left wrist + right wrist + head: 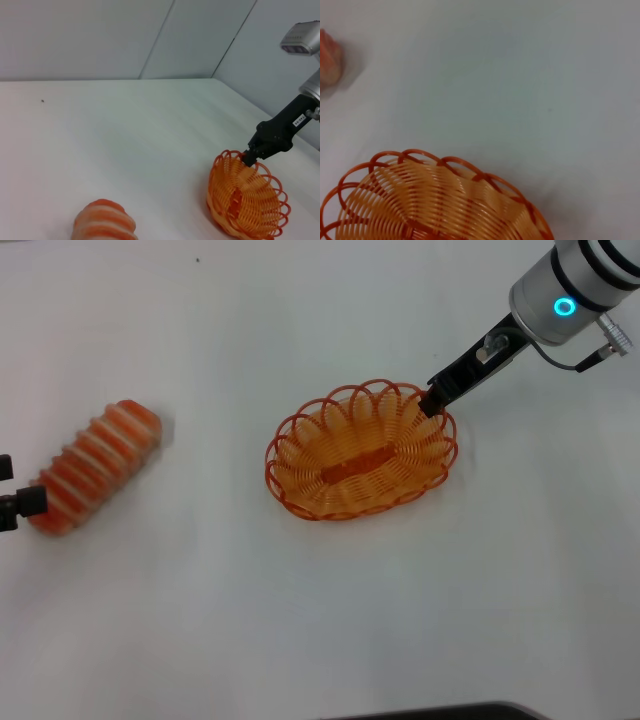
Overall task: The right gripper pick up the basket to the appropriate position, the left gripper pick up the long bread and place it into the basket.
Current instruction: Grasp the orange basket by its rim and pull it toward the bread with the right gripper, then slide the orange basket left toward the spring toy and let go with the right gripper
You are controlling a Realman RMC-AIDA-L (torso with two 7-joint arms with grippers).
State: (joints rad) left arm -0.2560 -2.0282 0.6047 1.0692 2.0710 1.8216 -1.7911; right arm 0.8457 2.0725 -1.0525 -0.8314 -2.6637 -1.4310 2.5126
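The basket (361,451) sits near the middle of the white table (300,620), oval, its scalloped rim up and its long axis running slantwise from the near left to the far right in the head view. The right gripper (436,400) reaches down to it from the upper right on its silver arm with the blue ring, and its black fingertips meet the rim at the basket's far right end. In the left wrist view the same gripper (248,156), with a small white label on its body, has its tips pinched together on the rim loops there, so it is closed on the basket's edge with no gap showing between the fingers. The right wrist view shows the basket's rim (445,162) and ribbed inner wall from close above, with bare table and, at the top left, the end of the bread beyond. The bread (95,465) lies well apart from the basket, far to the left on the table, lying slantwise with its striped ridges up. The left gripper (18,498) shows only as black tips at the left edge of the head view, just at the bread's near end; its fingers are open, not closed on the loaf. In the left wrist view the bread's rounded end (105,221) sits at the bottom edge.
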